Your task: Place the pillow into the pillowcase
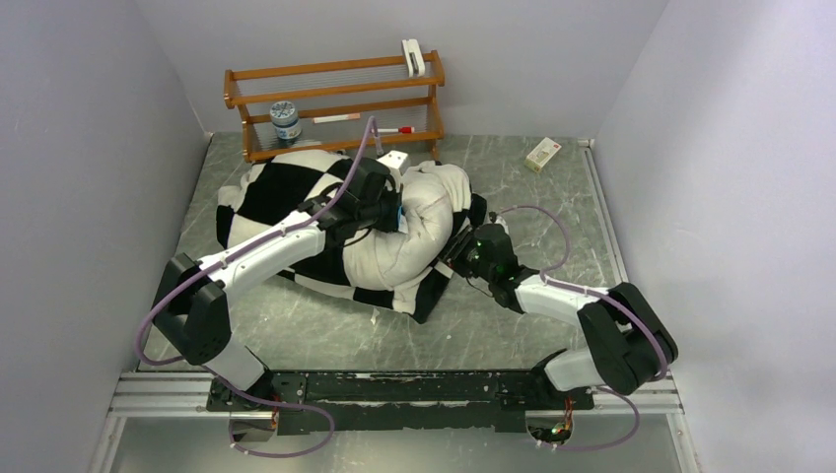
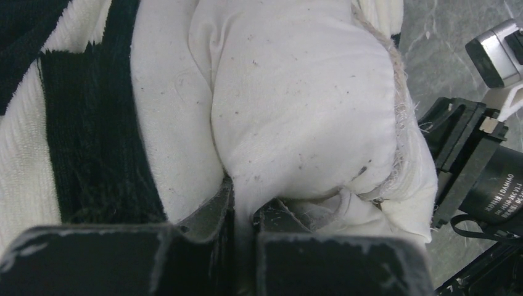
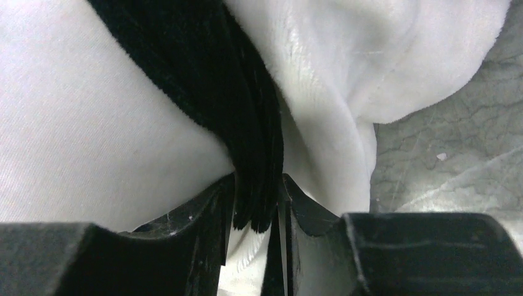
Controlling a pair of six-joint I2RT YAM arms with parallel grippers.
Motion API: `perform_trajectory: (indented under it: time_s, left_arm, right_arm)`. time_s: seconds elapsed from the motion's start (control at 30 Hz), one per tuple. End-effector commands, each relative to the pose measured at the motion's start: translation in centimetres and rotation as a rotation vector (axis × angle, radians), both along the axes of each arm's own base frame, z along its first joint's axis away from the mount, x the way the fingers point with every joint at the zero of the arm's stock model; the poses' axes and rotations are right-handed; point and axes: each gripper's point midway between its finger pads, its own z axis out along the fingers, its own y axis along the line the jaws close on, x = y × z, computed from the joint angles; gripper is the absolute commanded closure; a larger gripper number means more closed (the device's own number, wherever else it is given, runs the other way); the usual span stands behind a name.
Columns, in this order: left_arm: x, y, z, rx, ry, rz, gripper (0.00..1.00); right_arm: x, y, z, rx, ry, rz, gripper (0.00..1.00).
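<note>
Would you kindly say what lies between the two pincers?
The plain white plump pillow, bulging from the black-and-white checkered plush pillowcase; the top view shows it.

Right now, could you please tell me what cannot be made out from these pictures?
- Top view: how far the pillow reaches inside the pillowcase; the cloth and the left arm cover it.
- Top view: the pinch of the left gripper, hidden under its own wrist.
- Right wrist view: the pillowcase's opening, cut off by the frame around the right gripper.
- Top view: print on the small box, too small.
</note>
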Motion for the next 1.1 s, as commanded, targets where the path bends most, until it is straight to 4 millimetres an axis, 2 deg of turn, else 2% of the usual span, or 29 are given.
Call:
perform_trajectory:
  time_s: [0.0, 0.13, 0.17, 0.2, 0.23, 0.27, 0.3, 0.43, 0.5, 0.63, 0.73, 0.83, 0.93, 1.07]
  left_arm:
    - [1.8, 4.7, -2.3, 0.105, 0.013, 0.142, 0.95]
    - [1.5, 4.4, -2.1, 0.077, 0.016, 0.138, 0.95]
    - [1.5, 4.4, -2.3, 0.074, 0.020, 0.138, 0.95]
    - [1.4, 4.4, -2.4, 0.072, 0.024, 0.139, 0.95]
    - [1.4, 4.4, -2.5, 0.069, 0.024, 0.142, 0.95]
    - [1.4, 4.4, -2.7, 0.069, 0.027, 0.145, 0.95]
    - [1.4, 4.4, -3.1, 0.069, 0.032, 0.147, 0.95]
    - [1.5, 4.6, -4.9, 0.122, 0.020, 0.185, 0.95]
    - [1.5, 4.9, -6.6, 0.182, 0.018, 0.220, 0.95]
    - [0.8, 3.7, -10.0, 0.203, 0.067, 0.214, 0.95]
    - [0.3, 2.6, -11.7, 0.231, 0.073, 0.214, 0.95]
    - [-0.3, 1.8, -13.7, 0.237, 0.094, 0.217, 0.95]
    - [-1.5, 1.5, -16.0, 0.247, 0.110, 0.227, 0.95]
    - [-3.6, 1.8, -19.1, 0.223, 0.182, 0.239, 0.95]
  right_arm:
    - [2.4, 0.7, 1.6, 0.037, -0.067, -0.059, 0.66]
    - [3.2, 1.0, 0.8, 0.012, -0.062, -0.060, 0.67]
    - [3.3, 1.0, 0.9, 0.011, -0.076, -0.058, 0.71]
    - [3.3, 1.0, 1.2, 0.007, -0.100, -0.048, 0.80]
    - [3.3, 1.1, 1.6, 0.002, -0.122, -0.034, 0.96]
    - [2.9, 1.1, 2.3, -0.006, -0.153, -0.006, 1.00]
    - [2.7, 0.9, 3.5, -0.012, -0.200, 0.012, 1.00]
    - [-0.3, 1.6, 11.1, 0.041, -0.448, 0.168, 1.00]
    - [-2.2, 1.8, 14.8, 0.083, -0.564, 0.241, 1.00]
    - [-5.3, 2.7, 19.6, 0.164, -0.718, 0.379, 1.00]
    - [-6.5, 3.3, 22.6, 0.209, -0.805, 0.452, 1.00]
    - [-7.5, 3.7, 24.8, 0.285, -0.871, 0.488, 1.00]
    - [-6.3, 3.4, 25.6, 0.325, -0.854, 0.405, 1.00]
    - [-5.5, 1.8, 26.2, 0.410, -0.865, 0.267, 1.00]
